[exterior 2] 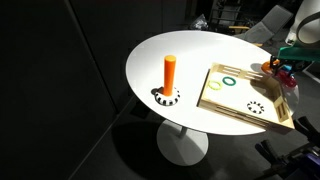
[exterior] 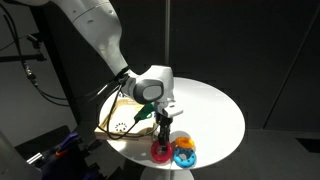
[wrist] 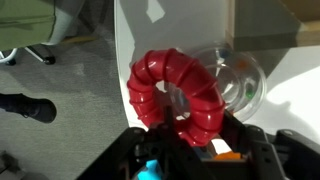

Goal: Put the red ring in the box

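1. The red ring is at the counter edge nearest the camera in an exterior view. It is just beside the blue ring. The box lies near, toward the edge where the arm reaches in.
2. The gripper hangs directly over the ring. In the wrist view its dark fingers stand on either side of the ring's lower rim. I cannot tell whether they press on it or only straddle it.
3. The ring looks like a light toy: thick, glossy and ribbed into segments. I judge it stiff or only slightly yielding, and not fragile. The gloss may make it slip, though the ribs should give the pads some purchase.
4. The best hold is probably across one side of the doughnut, with one finger in the hole and one outside. The side away from the blue ring suits best.
5. The counter's edge is close, so a sideways nudge could push the ring off.
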Action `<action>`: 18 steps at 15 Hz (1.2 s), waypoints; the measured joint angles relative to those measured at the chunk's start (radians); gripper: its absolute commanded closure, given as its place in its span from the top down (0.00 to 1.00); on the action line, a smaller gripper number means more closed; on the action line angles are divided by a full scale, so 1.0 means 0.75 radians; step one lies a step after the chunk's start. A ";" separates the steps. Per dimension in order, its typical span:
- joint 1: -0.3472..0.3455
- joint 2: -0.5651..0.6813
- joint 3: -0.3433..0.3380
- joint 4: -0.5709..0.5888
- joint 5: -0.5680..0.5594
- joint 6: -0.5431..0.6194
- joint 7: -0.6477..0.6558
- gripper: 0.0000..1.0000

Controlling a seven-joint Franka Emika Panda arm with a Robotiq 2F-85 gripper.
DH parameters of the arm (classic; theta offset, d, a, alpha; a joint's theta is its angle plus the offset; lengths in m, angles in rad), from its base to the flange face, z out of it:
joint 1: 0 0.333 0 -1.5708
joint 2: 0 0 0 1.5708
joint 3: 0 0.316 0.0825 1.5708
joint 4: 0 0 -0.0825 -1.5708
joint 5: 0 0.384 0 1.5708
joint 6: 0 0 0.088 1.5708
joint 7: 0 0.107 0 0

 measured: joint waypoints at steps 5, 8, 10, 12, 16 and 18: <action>0.027 -0.006 -0.029 0.018 0.000 -0.011 0.036 0.09; 0.038 -0.042 -0.034 0.042 0.000 -0.051 0.054 0.09; 0.055 -0.084 -0.034 0.055 0.000 -0.090 0.071 0.09; 0.083 -0.129 -0.032 0.064 -0.001 -0.125 0.101 0.09; 0.135 -0.202 0.001 0.077 -0.004 -0.185 0.196 0.09; 0.158 -0.227 0.035 0.084 -0.008 -0.224 0.257 0.09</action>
